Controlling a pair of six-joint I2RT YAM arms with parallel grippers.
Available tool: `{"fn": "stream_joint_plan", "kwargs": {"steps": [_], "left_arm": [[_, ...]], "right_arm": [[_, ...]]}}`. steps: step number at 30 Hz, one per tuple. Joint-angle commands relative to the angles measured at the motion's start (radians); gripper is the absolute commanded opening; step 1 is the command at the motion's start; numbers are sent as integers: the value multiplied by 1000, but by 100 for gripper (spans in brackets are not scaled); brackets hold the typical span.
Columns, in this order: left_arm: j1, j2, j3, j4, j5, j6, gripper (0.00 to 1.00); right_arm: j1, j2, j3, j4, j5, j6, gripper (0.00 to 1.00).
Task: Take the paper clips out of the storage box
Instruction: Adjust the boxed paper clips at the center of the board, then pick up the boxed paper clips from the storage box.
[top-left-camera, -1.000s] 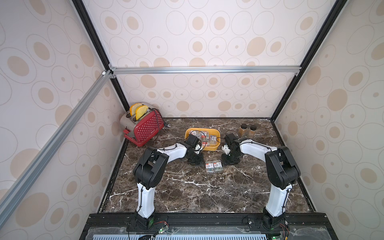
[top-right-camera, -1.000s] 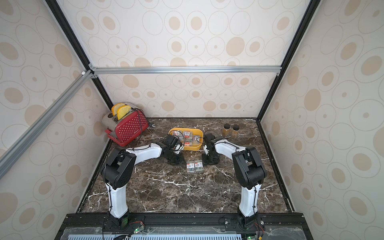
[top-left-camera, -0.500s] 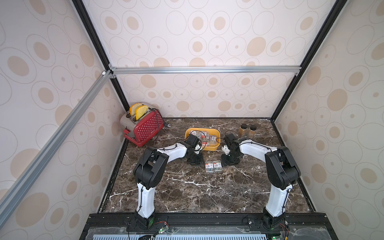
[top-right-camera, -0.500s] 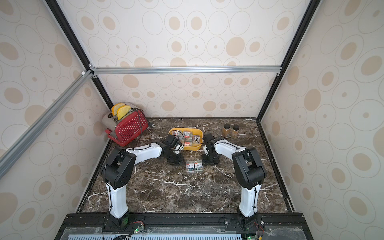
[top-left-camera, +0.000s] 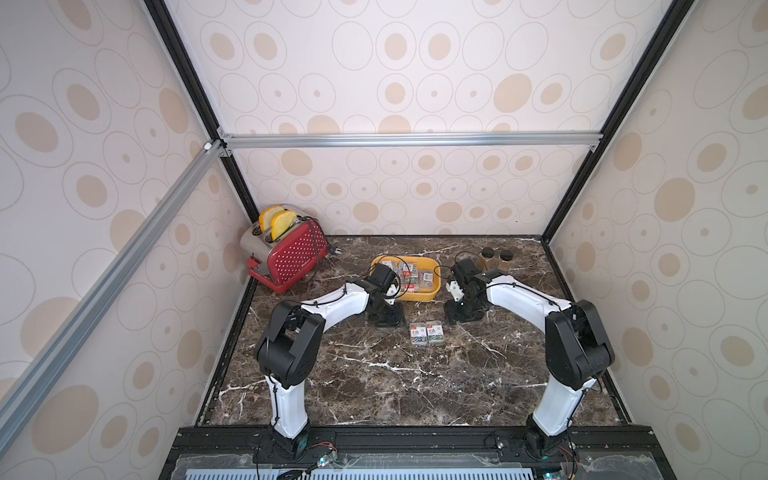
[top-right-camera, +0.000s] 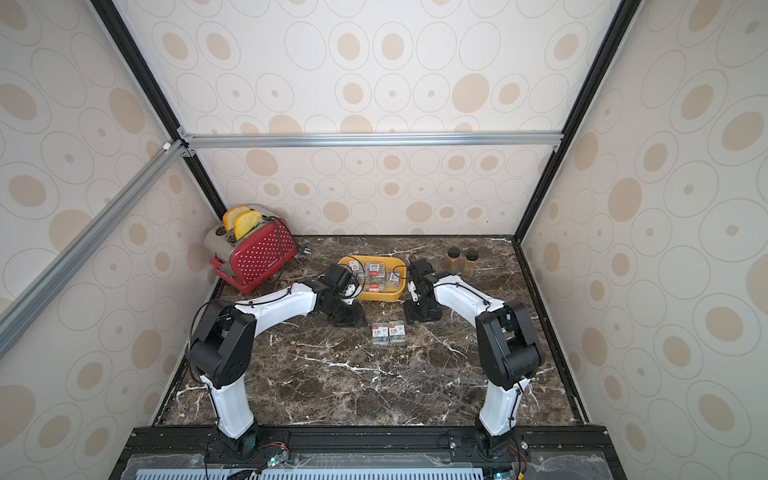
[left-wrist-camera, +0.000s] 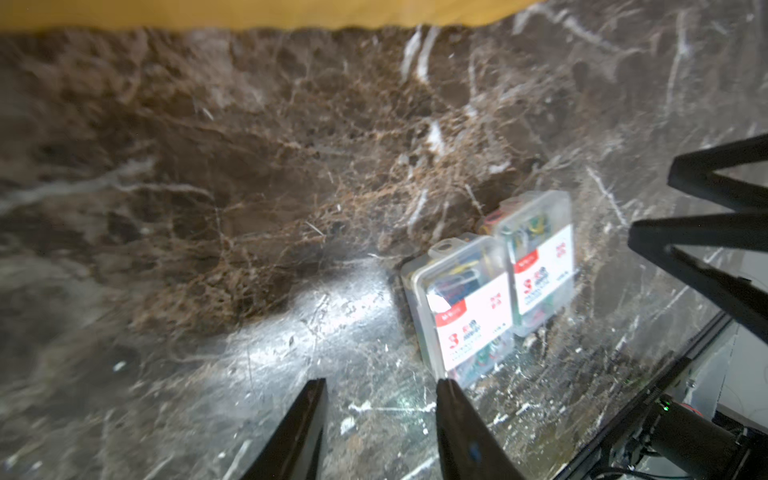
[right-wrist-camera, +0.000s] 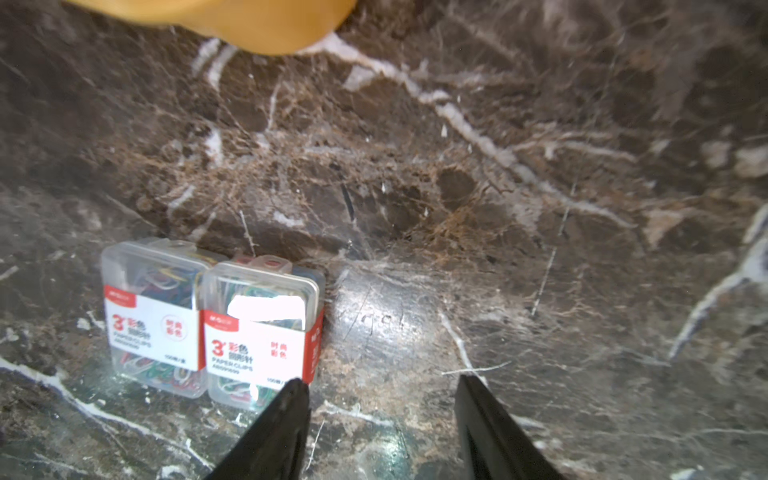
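Hovering beside two small clear plastic clip boxes (right-wrist-camera: 253, 332), left hand (left-wrist-camera: 380, 382) and right hand (right-wrist-camera: 380, 380) gape empty; boxes likely light, rigid, slick, so pinch long sides.

Both arms stretched forward, wrists pitched down — left gripper (left-wrist-camera: 380, 384) and right gripper (right-wrist-camera: 381, 381) jaws parted, nothing between.

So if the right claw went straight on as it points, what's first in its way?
Probably the marble tabletop; the right claw points at bare stone, nearest paper clips box beside one finger.
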Motion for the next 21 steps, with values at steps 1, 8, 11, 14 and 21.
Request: {"fn": "stream_joint_plan", "kwargs": {"steps": [1,8,11,14,21], "left_arm": [[32,-67,109,-99,-27,49,55],[61,33,345,-199,-78,103,75],[63,99,424,-208,-99,107,80],[64,171,499,-225,-124,114,85],[63,299,611,-220,-159,121,89]], "right_arm": [[-4,-66,53,-59,16,-37,71],[-6,-104,103,-82,11,-71,85],[-8,-107,114,-82,4,-78,89],[-14,-112,120,-83,-6,-87,98],[-37,-117,128,-82,-18,-103,100]]}}
